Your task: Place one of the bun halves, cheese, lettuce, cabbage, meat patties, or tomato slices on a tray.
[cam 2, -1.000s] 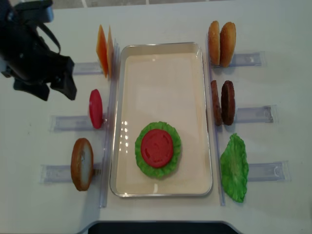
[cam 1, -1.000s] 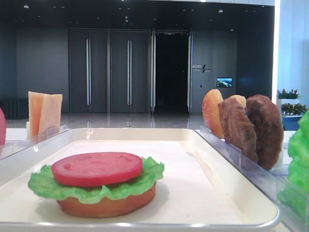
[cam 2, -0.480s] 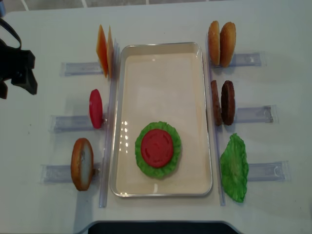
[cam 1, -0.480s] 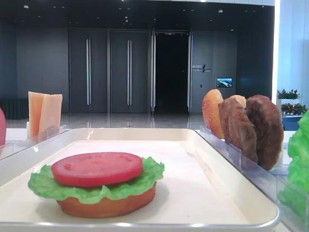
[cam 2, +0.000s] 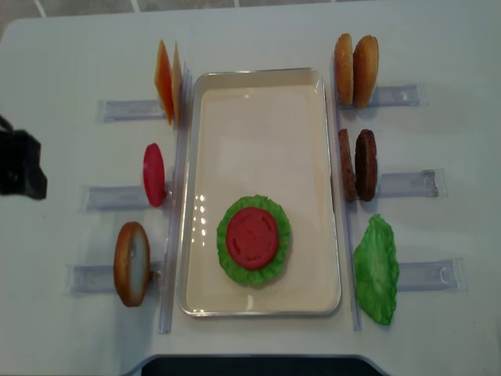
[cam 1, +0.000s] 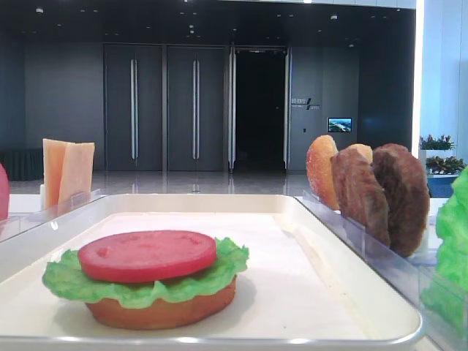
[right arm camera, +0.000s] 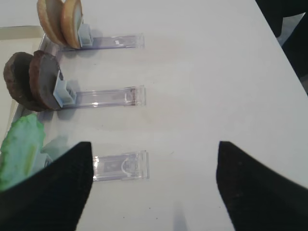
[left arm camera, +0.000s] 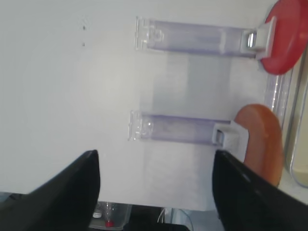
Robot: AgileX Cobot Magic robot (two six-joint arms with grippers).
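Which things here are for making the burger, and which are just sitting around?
For the job:
tray
stack on it: bun half, lettuce, tomato slice
spare tomato slice
cheese
meat patties

Just there:
clear holders
white table

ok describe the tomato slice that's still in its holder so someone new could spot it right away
Start at the big white tray in the middle of the table. Just outside its left long edge stand three clear holders; the middle one carries the tomato slice, upright on its edge. It is the only red disc off the tray, between the pale orange cheese and the brown bun half.
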